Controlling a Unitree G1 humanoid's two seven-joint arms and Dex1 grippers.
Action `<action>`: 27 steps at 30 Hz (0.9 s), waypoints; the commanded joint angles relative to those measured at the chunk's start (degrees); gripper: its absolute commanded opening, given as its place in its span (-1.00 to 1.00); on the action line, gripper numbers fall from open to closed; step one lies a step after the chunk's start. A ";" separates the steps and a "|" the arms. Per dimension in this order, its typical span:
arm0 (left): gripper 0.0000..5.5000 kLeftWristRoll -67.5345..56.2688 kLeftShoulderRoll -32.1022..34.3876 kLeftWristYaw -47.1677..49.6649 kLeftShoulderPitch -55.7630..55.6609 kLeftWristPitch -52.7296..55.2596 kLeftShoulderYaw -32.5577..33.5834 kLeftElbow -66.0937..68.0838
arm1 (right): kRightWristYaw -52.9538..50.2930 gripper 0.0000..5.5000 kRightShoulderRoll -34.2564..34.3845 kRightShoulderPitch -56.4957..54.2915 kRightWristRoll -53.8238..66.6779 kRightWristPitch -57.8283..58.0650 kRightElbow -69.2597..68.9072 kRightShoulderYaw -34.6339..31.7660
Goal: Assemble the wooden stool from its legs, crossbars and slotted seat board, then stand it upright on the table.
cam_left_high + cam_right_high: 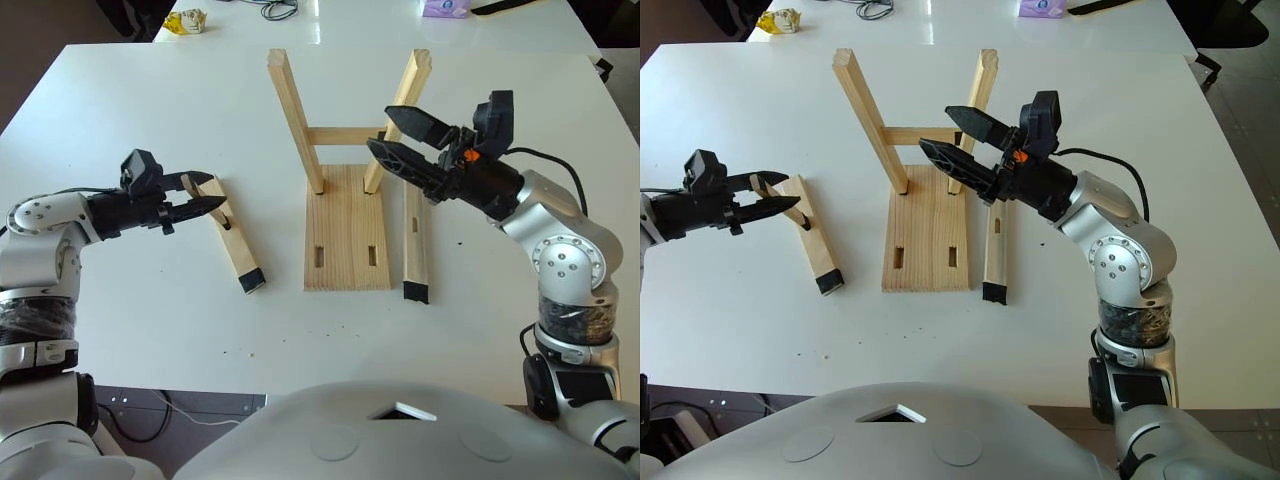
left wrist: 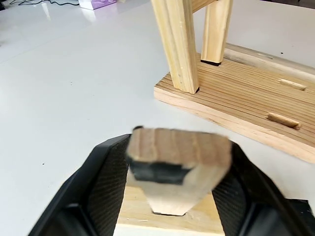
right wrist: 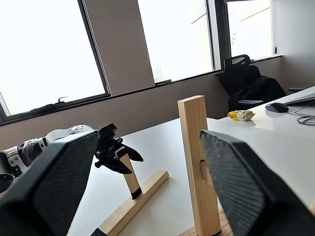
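A: Nearest on the white table (image 1: pixel 120 330)?

B: Flat pale wooden slotted seat board (image 1: pixel 345 250), mid-table, two near slots empty. Just beside its right edge, a loose pale wooden leg with a black end cap (image 1: pixel 414 240), lying flat.

A: And to the left?

B: An L-shaped pale wooden leg-and-crossbar piece (image 1: pixel 235 245), well apart from the board, long part lying on the table, short stub sticking up. Left gripper (image 1: pixel 212 195) clamped on that stub, fingers (image 2: pixel 106 177) pressed to both sides. Forearm low and level, pointing inward.

A: Right side?

B: Right gripper (image 1: pixel 378 127) spread wide, gripping nothing, hovering above the board's far end, in front of the right-hand upright leg (image 1: pixel 412 85). Elbow bent, forearm angled inward and up.

A: Farther back?

B: Two upright pale wooden legs seated in the far slots, the left-hand upright leg (image 1: pixel 293 110) joined to the other by a wooden crossbar (image 1: pixel 345 135). Beyond, on a second white table (image 1: pixel 350 20), a crumpled yellow wrapper (image 1: pixel 186 20), a purple packet (image 1: pixel 445 8) and dark cables (image 1: pixel 278 10).
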 commanded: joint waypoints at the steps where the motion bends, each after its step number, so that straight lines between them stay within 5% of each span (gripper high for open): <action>1: -0.07 -2.04 1.46 -0.27 3.13 3.54 2.23 -5.98 | -0.19 0.38 -0.68 1.25 -1.07 -0.45 -0.51 0.22; 11: -0.07 -7.91 -5.25 16.81 6.25 9.71 13.08 -19.86 | -0.74 0.38 0.33 3.73 -2.73 -1.37 -1.17 1.88; 16: -0.07 -12.64 -14.00 31.44 10.30 12.09 19.60 -31.25 | -0.45 0.38 -0.36 4.88 -3.03 -1.39 -1.48 2.06; 27: -0.07 -4.62 -30.46 55.84 8.13 9.82 12.14 -36.00 | 0.13 0.38 0.78 0.71 -3.35 -0.81 1.41 3.60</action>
